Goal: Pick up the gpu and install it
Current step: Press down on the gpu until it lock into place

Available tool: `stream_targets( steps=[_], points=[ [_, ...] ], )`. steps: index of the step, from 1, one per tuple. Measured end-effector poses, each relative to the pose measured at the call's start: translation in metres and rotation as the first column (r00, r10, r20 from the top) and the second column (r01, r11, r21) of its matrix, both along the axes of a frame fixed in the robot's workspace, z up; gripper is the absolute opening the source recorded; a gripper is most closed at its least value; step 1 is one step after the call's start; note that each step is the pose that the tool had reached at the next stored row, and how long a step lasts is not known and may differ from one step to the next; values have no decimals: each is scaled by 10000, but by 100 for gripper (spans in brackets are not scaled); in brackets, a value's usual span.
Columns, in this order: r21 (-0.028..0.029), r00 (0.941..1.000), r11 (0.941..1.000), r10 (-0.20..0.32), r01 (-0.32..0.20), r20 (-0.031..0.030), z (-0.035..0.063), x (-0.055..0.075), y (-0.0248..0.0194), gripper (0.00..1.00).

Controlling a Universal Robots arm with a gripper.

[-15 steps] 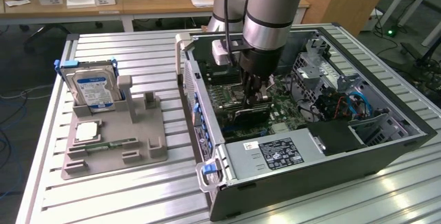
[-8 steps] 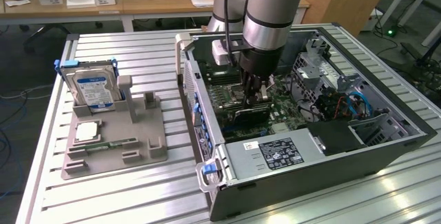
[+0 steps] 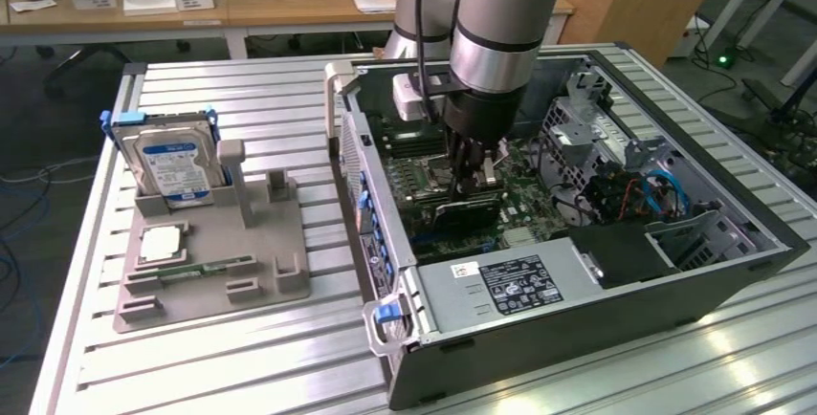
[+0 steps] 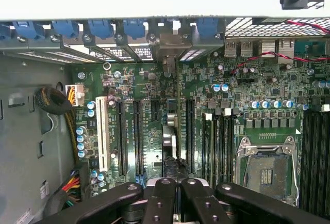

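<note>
The gpu (image 4: 170,133) stands on edge inside the open computer case (image 3: 715,276), seen edge-on in the wrist view as a thin strip over a motherboard (image 4: 144,84) slot. Its silver end bracket (image 4: 167,46) meets the rear wall of the case between the blue slot latches. In the exterior view the gpu (image 3: 462,210) shows as a dark card low over the board. My gripper (image 4: 178,195) is directly above it, fingers drawn close together on the card's top edge. From the exterior view the gripper (image 3: 474,178) hangs straight down into the case.
A grey fixture (image 3: 255,243) on the exterior view's left holds a hard drive (image 3: 172,162), a processor (image 3: 163,243) and a RAM stick (image 3: 205,269). The power supply (image 3: 511,286), drive cage (image 3: 600,128) and case walls hem in the gripper. A processor socket (image 4: 265,170) lies beside the slots.
</note>
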State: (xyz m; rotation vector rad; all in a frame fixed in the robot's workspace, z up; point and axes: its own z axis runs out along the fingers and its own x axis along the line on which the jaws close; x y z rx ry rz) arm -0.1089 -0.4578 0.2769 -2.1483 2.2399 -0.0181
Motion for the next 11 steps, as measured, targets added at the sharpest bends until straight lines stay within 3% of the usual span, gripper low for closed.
stream_targets(
  steps=[4,8,11],
  points=[
    [-2,10000,10000,-2,2,-1,0,-18,0,10],
    [-1,10000,10000,0,0,-1,-11,-169,0,10],
    [-1,10000,10000,1,-1,-1,33,-187,0,10]
  ],
)
